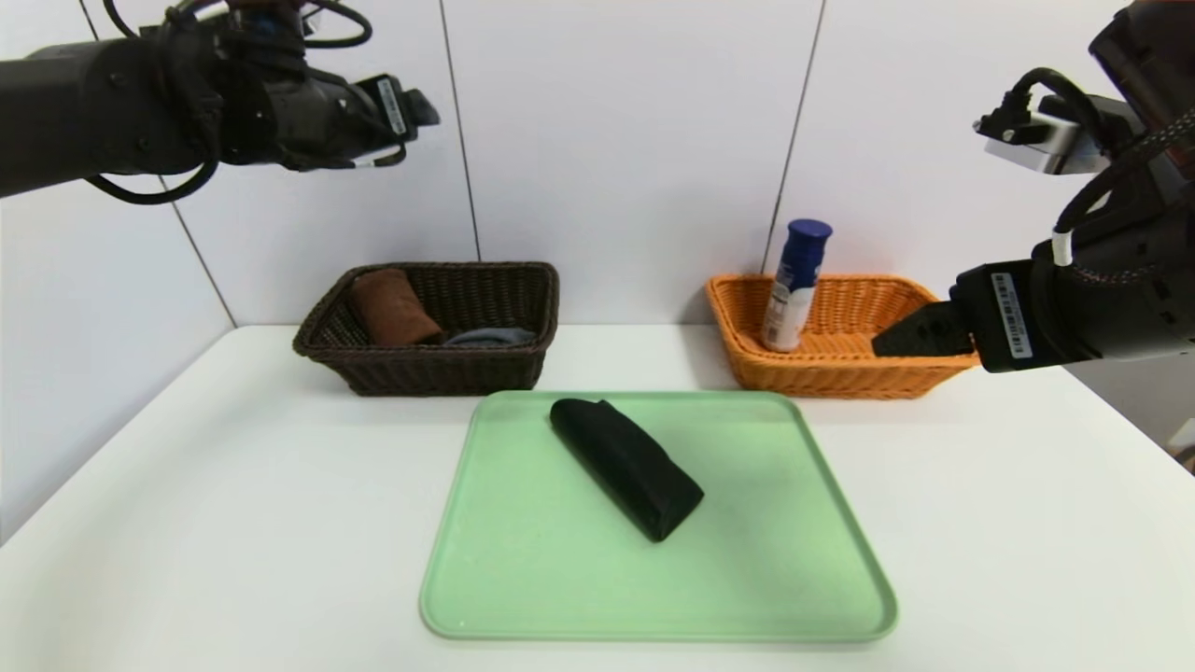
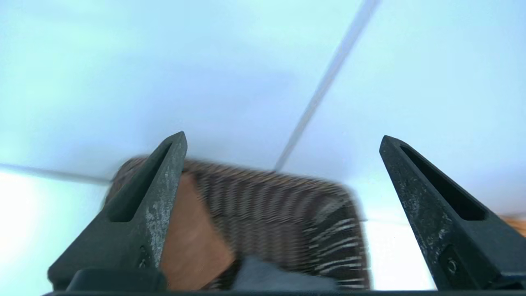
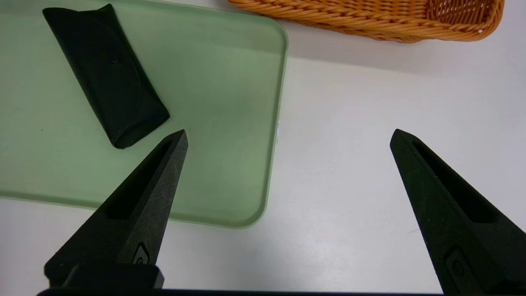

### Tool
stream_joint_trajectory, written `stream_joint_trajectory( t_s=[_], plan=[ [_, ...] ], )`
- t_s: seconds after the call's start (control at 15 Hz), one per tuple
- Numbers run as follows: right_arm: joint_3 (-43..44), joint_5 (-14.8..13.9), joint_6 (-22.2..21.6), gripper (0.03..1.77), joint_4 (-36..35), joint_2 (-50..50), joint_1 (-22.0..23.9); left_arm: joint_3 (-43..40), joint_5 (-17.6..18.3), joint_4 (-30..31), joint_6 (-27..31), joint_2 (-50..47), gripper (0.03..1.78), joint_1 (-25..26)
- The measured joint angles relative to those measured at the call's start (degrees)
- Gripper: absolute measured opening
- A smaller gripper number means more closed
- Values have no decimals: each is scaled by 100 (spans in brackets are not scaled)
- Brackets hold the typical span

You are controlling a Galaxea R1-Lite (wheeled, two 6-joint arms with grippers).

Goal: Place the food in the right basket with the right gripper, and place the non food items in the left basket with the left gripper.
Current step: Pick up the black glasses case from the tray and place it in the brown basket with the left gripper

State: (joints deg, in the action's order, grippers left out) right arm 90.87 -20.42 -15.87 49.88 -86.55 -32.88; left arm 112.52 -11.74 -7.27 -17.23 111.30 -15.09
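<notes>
- One black soft pouch lies slantwise on the pale green rectangular tray (image 1: 532, 597), the last non-food item to sort
- Two cloths, a brown rolled towel (image 1: 392, 306) and a dark grey towel (image 1: 490, 337), sit in the dark brown woven wicker basket (image 1: 448, 373) at the far left
- The tall slim bottle with a dark blue cap and white label (image 1: 794, 285) leans in the orange woven wicker basket (image 1: 840, 381) at the far right
- The black left gripper (image 2: 283, 133) is high above the brown basket, fingers wide apart, holding nothing; the black right gripper (image 3: 291, 130) is near the orange basket, fingers apart and unladen
- A careless sweep by the right gripper could topple the leaning bottle
- Closing on the slanted pouch off-line might twist it or catch only a fold, letting it slip
- Fingers driven too low could scrape or shove the tray
- Released over the rim, the pouch might hang outside
</notes>
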Motion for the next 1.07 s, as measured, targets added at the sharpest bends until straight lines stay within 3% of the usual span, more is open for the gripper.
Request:
stream_joint_trajectory(
  t_s=[0.13, 0.4, 0.6, 0.73, 0.87, 1.07],
  plan=[
    [-82, 5, -22, 170, 2, 72, -16, 16, -162, 110, 11, -173, 167, -185],
    [-157, 2, -22, 170, 2, 205, -33, 24, -975, 586, -29, -273, 167, -533],
    [-195, -6, -17, 170, -7, 273, -33, -17, -1023, 477, -35, -345, 169, -770],
    [-197, -11, -11, 170, -17, 288, -33, -191, -595, 182, -2, -518, 169, -926],
    [-212, -11, -11, 170, -83, 299, -30, -718, 179, -119, 251, -807, 169, -981],
    [-269, -11, -24, 170, -91, 340, -33, -1890, 1448, -445, 1342, -1368, 169, -994]
  ],
)
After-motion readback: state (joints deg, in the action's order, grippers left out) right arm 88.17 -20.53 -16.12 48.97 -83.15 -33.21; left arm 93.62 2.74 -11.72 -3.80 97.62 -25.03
